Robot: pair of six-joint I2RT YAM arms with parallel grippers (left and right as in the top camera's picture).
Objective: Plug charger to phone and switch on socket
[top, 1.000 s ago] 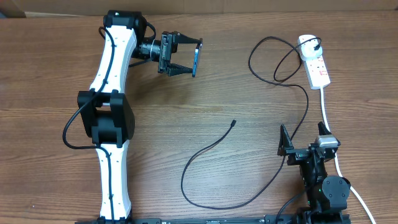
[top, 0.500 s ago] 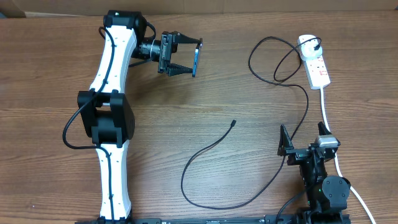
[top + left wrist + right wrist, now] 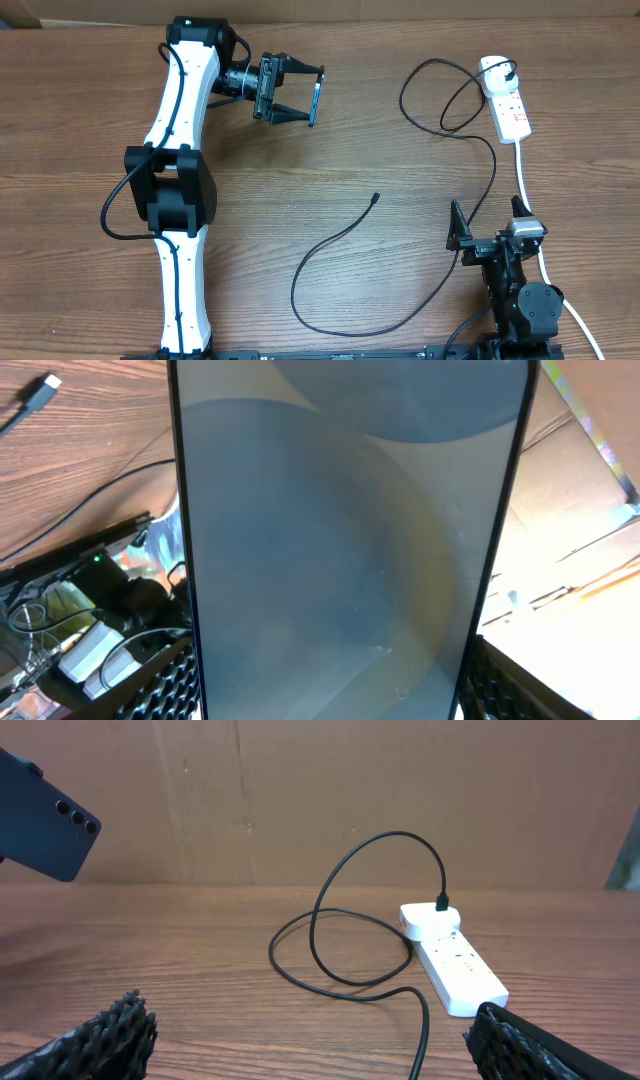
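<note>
- Spanning the overhead view, one wooden tabletop (image 3: 80, 120) carries everything.
- Two arms: the left arm (image 3: 180, 130) runs from 7 o'clock up to 11 o'clock; the right arm (image 3: 520, 290) sits folded low at 5 o'clock.
- Two grippers: the left gripper (image 3: 312, 96) at 11 o'clock pinches the phone by its two long edges; the right gripper (image 3: 487, 215) at 5 o'clock has its fingers spread wide, with nothing between them.
- One phone (image 3: 350, 540), slim with a dark edge and a pale blue-grey screen, is held clear of the tabletop at 11 o'clock. It shows edge-on from overhead, and its screen fills the left wrist view.
- One socket (image 3: 505, 100), a white strip with red markings, lies at 2 o'clock. One thick white cord (image 3: 525, 175) trails from it toward 5 o'clock.
- One charger (image 3: 340, 235), a thin black cable, lies in loops from 2 o'clock down to 6 o'clock.
- One black plug (image 3: 512, 72) sits in the socket's far end.
- One connector tip (image 3: 375, 197) lies loose near the tabletop's centre, well apart from the phone.
</note>
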